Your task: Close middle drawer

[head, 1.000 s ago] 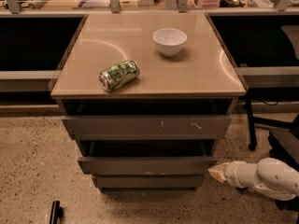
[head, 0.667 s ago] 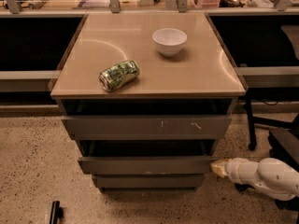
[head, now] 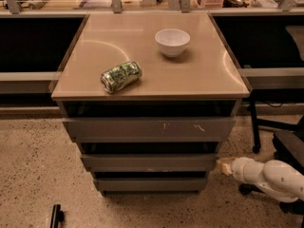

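Right of middle drawer [head: 149,162]: claw [head: 224,166] was held low, just beside the front's end; apart or together could not be told.
Middle drawer: was seen partly pulled out, under the scratched front [head: 149,127].
Risk: an off-centre push was judged likely to skew and jam it; the claw could be slid off the edge.

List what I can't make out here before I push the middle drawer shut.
Camera view:
Inside of the wide grey middle drawer: lost in shadow under the scratched grey top drawer.
Contact between the gripper, beside that drawer's right end, and its front: unclear.
The white robot arm: cut off by the right edge.
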